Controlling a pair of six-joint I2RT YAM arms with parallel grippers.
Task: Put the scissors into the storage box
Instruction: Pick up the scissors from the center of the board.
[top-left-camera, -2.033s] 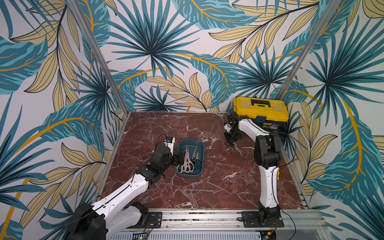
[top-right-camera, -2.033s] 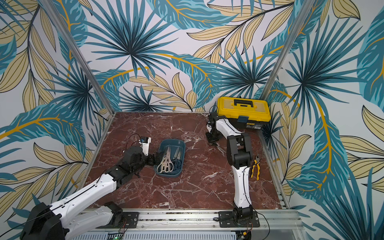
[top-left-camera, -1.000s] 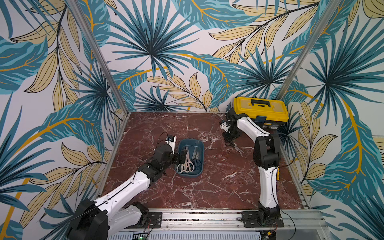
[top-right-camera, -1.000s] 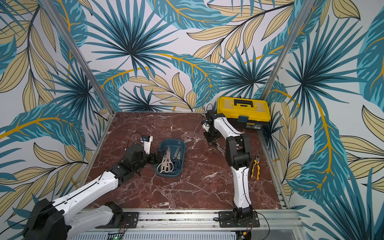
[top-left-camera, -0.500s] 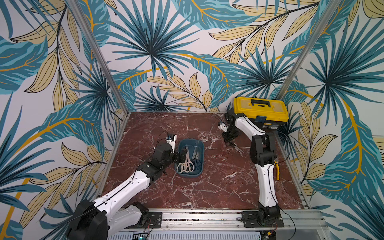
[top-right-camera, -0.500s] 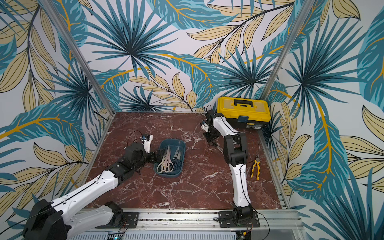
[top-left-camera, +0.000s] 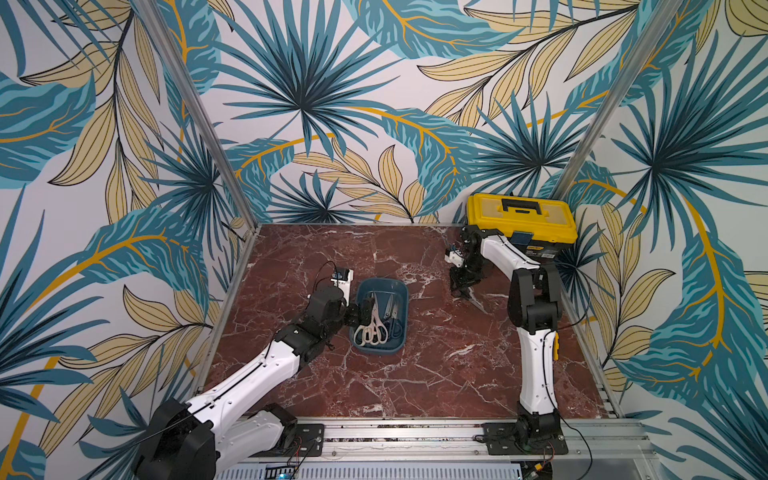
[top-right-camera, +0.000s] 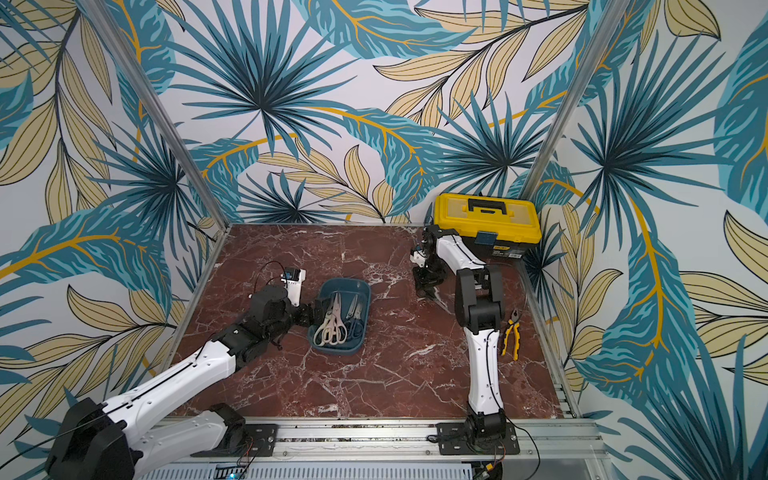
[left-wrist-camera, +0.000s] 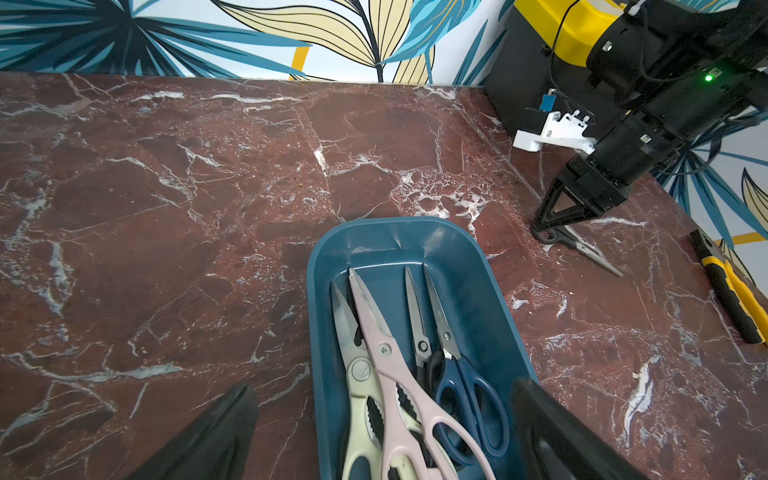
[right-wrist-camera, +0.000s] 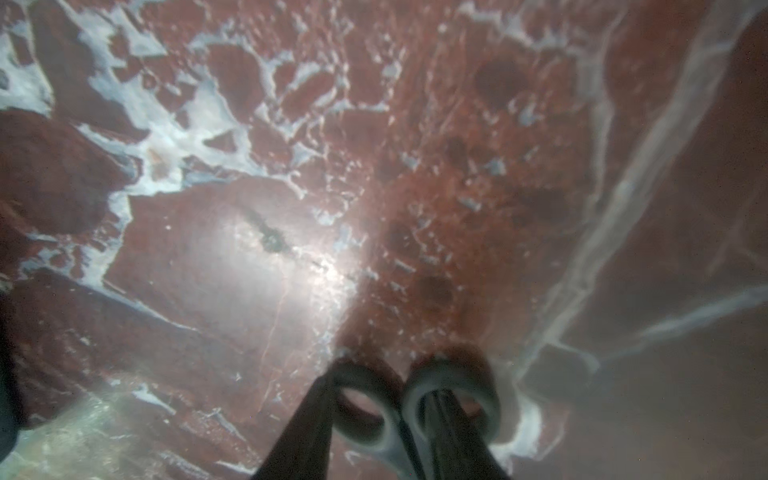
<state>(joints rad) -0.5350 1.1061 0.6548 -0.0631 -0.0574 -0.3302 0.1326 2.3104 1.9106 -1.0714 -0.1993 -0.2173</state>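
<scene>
The dark teal storage box (top-left-camera: 384, 351) (top-right-camera: 336, 349) (left-wrist-camera: 399, 226) stands mid-table and holds several scissors: two cream-handled pairs (top-left-camera: 374, 328) (left-wrist-camera: 386, 365) and a blue-handled pair (left-wrist-camera: 469, 390). My left gripper (top-left-camera: 358, 314) (top-right-camera: 311, 312) (left-wrist-camera: 384, 390) is open at the box's near-left end, one finger outside the wall and one over the box. A black-handled pair of scissors (top-left-camera: 478, 303) (top-right-camera: 442, 305) (left-wrist-camera: 582, 249) lies on the marble to the right. My right gripper (top-left-camera: 459, 286) (left-wrist-camera: 548, 226) (right-wrist-camera: 382, 390) points down onto its handle rings (right-wrist-camera: 388, 432), one finger outside a ring, the other through the second ring.
A yellow-and-black toolbox (top-left-camera: 519, 216) (top-right-camera: 486, 216) sits in the back right corner, just behind the right arm. Yellow-handled pliers (top-right-camera: 509, 336) (left-wrist-camera: 731, 299) lie by the right wall. Patterned walls close in the red marble table (top-left-camera: 332, 257) on three sides.
The right gripper has shifted a little right and come down onto the black-handled scissors, its jaws narrowing around the handle. The left arm has edged slightly closer to the box.
</scene>
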